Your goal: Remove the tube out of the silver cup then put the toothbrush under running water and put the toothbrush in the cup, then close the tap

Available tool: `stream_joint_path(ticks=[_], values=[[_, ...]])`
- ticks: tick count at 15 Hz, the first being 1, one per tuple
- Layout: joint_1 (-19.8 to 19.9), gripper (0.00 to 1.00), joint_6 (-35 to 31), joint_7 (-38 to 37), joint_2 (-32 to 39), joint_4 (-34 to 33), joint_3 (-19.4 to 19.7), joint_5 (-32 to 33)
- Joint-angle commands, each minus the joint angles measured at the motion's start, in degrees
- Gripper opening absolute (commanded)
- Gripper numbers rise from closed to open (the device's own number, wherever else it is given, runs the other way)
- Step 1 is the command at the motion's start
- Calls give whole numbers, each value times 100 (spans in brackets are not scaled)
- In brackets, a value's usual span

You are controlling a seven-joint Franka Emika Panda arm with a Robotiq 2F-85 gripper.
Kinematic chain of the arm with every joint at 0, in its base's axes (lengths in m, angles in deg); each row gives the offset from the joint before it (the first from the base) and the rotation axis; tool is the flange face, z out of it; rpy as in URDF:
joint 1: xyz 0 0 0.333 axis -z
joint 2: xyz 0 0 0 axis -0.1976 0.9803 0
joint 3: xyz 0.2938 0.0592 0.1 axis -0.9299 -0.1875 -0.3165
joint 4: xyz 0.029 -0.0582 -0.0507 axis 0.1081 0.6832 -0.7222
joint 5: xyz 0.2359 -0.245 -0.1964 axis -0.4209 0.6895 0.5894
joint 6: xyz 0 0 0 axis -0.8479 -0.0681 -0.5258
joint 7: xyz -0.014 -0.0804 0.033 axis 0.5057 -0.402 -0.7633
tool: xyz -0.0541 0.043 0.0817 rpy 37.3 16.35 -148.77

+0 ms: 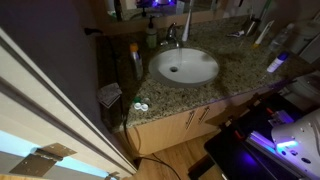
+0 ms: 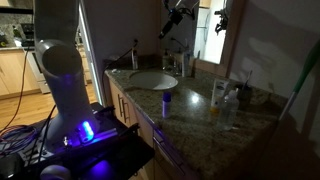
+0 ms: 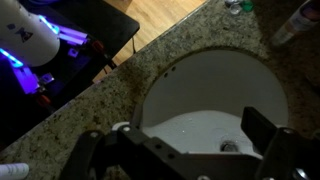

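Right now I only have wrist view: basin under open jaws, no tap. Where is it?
Observer: The tap sits behind the basin, on the wall side of the counter.
Operator: How high am I?
Observer: The gripper hangs well above the counter and the tap.
Operator: Anything tall nearby?
Observer: An orange-capped bottle stands beside the basin, toward the counter's end.

Arm (image 2: 60,70): thick white rounded column, glossy casing. Blue-violet glowing light (image 2: 84,131) at its foot. Claw (image 3: 172,135): matte black, two broad blocky fingers (image 3: 262,128) on a dark body.
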Motion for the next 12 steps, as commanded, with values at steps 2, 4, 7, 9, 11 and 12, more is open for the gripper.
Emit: stream_joint_path(ticks=[2, 4, 7, 9, 11, 12], values=[[-541, 100, -672, 100, 248, -237, -357, 951], [-748, 100, -1328, 93, 355, -354, -499, 1129], [-798, 100, -1577, -11, 265, -202, -561, 1025], [-841, 100, -1687, -16, 330, -281, -577, 1037], [-809, 100, -1690, -11, 333, -302, -564, 1036], [-785, 100, -1687, 325, 373, -247, -609, 1025]])
